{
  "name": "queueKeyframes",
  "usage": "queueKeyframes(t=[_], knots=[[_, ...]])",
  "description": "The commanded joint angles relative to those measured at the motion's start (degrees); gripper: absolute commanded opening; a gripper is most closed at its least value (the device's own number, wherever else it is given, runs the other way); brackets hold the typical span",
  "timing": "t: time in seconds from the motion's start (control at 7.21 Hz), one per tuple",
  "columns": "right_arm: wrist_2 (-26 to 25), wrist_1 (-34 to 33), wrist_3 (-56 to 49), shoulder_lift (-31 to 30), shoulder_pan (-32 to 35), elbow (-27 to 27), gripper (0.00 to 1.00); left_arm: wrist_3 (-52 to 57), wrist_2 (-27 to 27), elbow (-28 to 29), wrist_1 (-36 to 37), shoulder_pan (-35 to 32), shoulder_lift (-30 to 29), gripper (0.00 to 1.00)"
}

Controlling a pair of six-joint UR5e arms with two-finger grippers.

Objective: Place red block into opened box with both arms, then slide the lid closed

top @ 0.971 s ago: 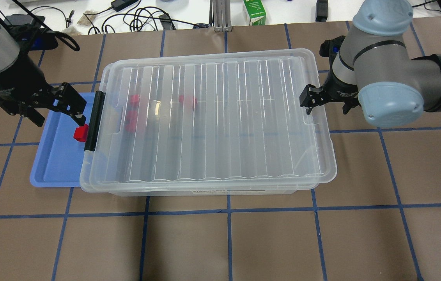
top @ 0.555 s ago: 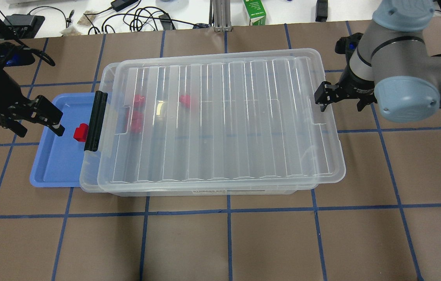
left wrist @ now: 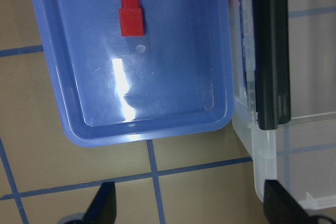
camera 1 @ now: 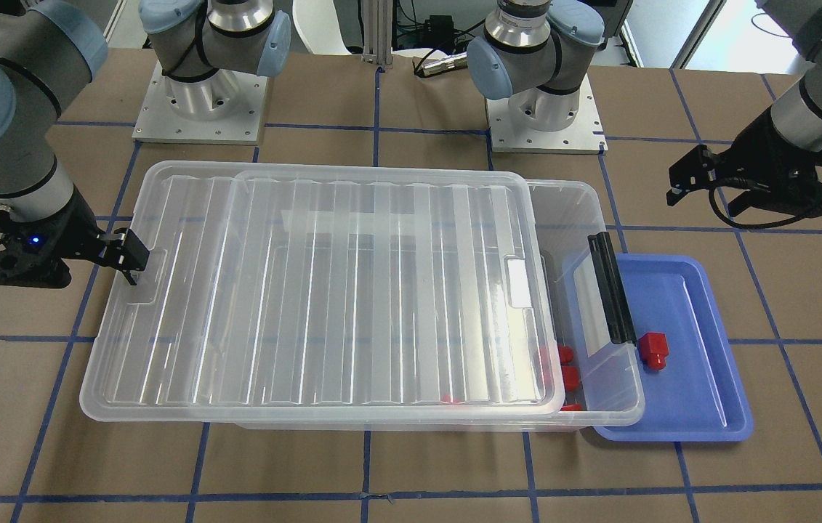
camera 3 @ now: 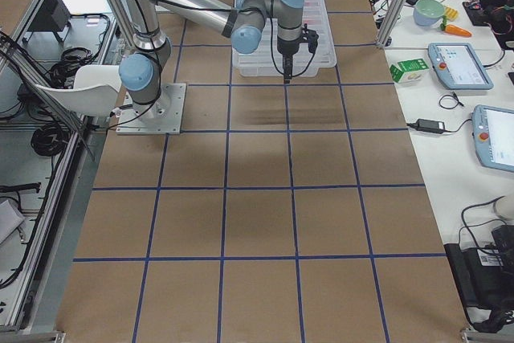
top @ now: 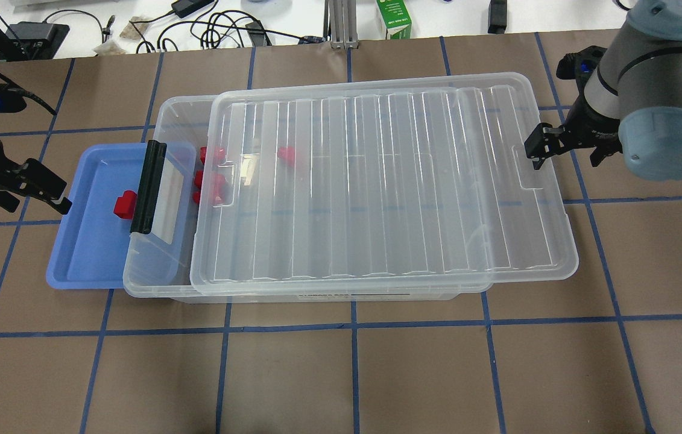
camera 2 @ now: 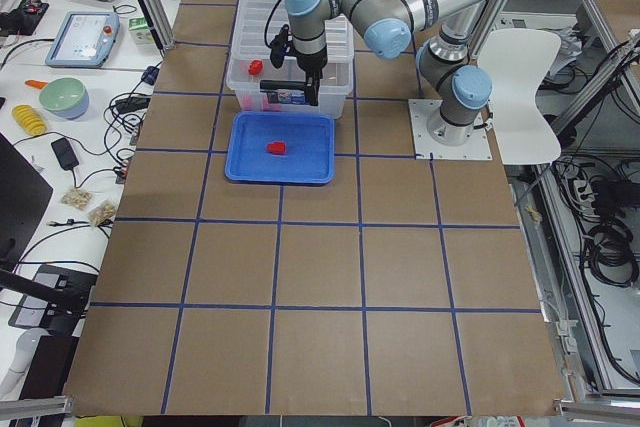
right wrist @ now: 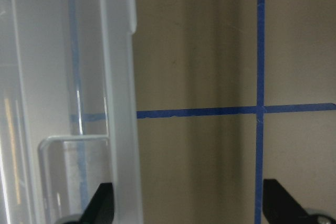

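Overhanging lid: the lid (top: 389, 181) sits off toward the robot's right, past the box (top: 160, 265) at that short end. A further pull that way may tip it off the rim.
Opening: only a narrow gap shows at the latch (top: 149, 187) end, with other red blocks (top: 208, 181) visible in it. A block carried in may strike the lid's edge or the latch flap.
Red block, place: the red block (top: 125, 203) lies flat in the blue tray (top: 84, 253), just beside the latch bar and outside the box.
Red block, heading: the stub points away from the robot, toward the operators' side. The long axis runs about parallel to the latch bar (the left wrist view confirms this).
Pick risk: a finger coming down on the latch side may catch the bar and knock the block askew.
Left gripper: the left gripper (top: 39, 202) hangs high over the tray's robot-side edge, jaws spread wide, nothing held.
Right gripper: the right gripper (top: 565, 158) is at the lid's notch, jaws wide apart, one finger against the rim, nothing clamped.
Closing risk: a push at one point may yaw the lid and jam it.
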Motion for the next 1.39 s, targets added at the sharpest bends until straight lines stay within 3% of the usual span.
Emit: queueKeyframes(t=[0.0, 0.55, 1.25], knots=[[-1.73, 0.42, -3.02, -0.13, -3.15, -0.07, 1.00, 0.96, 0.02, -1.95, 7.22, 0.84, -4.01, 1.00], [-1.83, 0.51, -8.89, -0.57, -7.19, -0.25, 1.00, 1.49, 0.02, -4.16, 18.41, 0.84, -11.04, 1.00], [-3.50, 0.33, -13.05, -1.09, -11.51, -0.25, 1.00, 0.18, 0.02, -4.16, 21.77, -0.30, -15.63, 1.00]])
